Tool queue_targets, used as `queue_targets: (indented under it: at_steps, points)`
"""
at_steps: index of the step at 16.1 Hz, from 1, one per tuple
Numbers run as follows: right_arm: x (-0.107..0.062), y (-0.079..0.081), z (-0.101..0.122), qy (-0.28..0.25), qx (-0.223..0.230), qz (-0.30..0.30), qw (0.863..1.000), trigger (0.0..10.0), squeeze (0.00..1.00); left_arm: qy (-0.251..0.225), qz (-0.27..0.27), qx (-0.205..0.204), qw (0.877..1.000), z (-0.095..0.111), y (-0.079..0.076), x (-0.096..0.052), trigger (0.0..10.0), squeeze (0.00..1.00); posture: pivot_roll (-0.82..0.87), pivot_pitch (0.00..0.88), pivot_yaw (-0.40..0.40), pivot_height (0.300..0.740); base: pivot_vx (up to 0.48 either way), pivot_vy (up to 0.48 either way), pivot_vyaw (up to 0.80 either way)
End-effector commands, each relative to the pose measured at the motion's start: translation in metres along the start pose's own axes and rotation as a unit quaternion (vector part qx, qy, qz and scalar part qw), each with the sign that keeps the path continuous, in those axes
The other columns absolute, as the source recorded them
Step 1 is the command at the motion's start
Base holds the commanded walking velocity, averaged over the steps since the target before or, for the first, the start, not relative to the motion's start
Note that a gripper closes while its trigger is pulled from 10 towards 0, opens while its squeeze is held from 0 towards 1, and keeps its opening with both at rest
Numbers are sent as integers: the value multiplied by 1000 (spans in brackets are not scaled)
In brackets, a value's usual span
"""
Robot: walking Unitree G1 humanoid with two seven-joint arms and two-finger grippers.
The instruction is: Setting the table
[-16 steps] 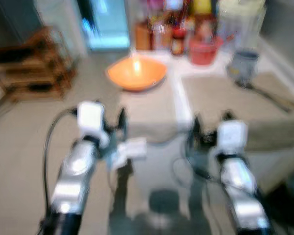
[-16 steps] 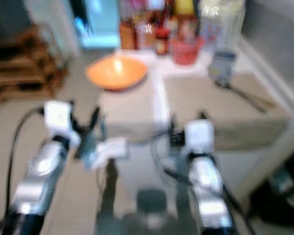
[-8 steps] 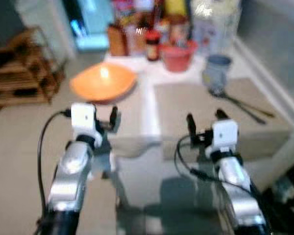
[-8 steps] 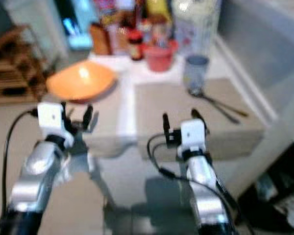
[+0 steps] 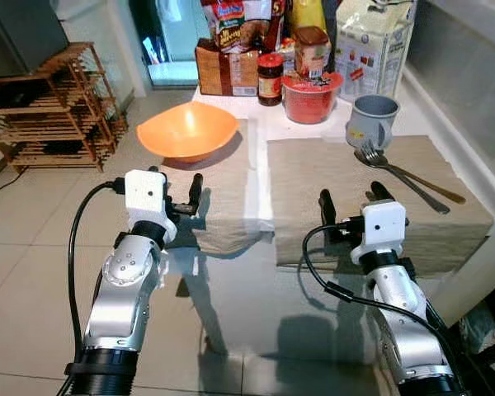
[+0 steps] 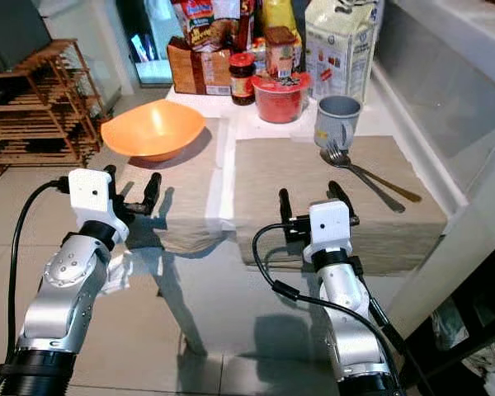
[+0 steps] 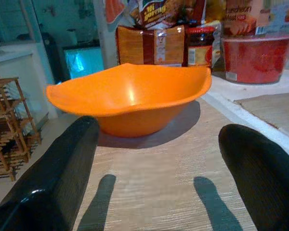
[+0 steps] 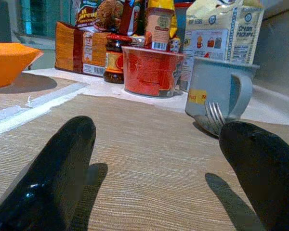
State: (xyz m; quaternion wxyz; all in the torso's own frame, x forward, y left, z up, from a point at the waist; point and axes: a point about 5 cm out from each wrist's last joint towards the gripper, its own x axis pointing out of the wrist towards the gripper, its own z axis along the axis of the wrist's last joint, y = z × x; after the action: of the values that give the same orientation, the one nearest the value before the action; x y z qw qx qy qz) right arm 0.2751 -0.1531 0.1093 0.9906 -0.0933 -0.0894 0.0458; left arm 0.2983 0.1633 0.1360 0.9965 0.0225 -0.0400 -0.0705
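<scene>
An orange bowl [image 5: 187,130] sits at the far end of the left beige placemat [image 5: 223,198]. My left gripper [image 5: 178,186] hovers open over that mat's near edge, empty, and points at the orange bowl [image 7: 130,98]. On the right placemat [image 5: 346,177] a fork and a spoon [image 5: 400,172] lie beside a grey mug [image 5: 372,120]. My right gripper [image 5: 351,200] is open and empty above this mat's near edge, low over the cloth, facing the grey mug [image 8: 220,91] and the fork [image 8: 214,118].
A red tub [image 5: 312,96], a jar [image 5: 270,78], snack boxes and a carton [image 5: 371,45] crowd the table's back edge. A wooden rack [image 5: 54,107] stands on the tiled floor to the left. A white wall ledge [image 5: 470,115] runs along the right.
The view has shifted and sharpened from blur. Both grippers now reach forward over the placemats' near edges, closer to the table than a second ago.
</scene>
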Motion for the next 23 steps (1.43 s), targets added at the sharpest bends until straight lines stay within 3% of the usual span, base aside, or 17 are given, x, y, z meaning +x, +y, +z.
queue_targets:
  at_steps: [1,5,13,18,21,23]
  points:
    - [5,-1,9,-20,-7,-2,1000,10000,0,-20,-7,10,1000,11,-3,4,10000,0,-116,0,90,740,416,0,0]
    - [13,-7,26,-56,-12,-18,998,10000,0,-39,-14,14,999,21,-8,6,10000,0,-119,0,90,740,417,0,0]
    - [12,-2,21,-48,-9,-12,999,10000,0,-72,-9,1,997,38,-9,8,10000,0,-108,0,88,740,416,60,0]
    - [13,1,20,-44,-5,0,999,10000,0,-79,23,12,997,43,-5,9,10000,0,-106,0,85,740,0,0,0]
    - [12,1,19,-43,-5,1,999,10000,0,-72,-7,29,997,57,-8,16,10000,0,-106,0,83,740,0,0,0]
    - [11,2,17,-38,-2,1,999,10000,0,-71,-51,50,995,82,-3,27,10000,0,-101,0,87,740,0,0,0]
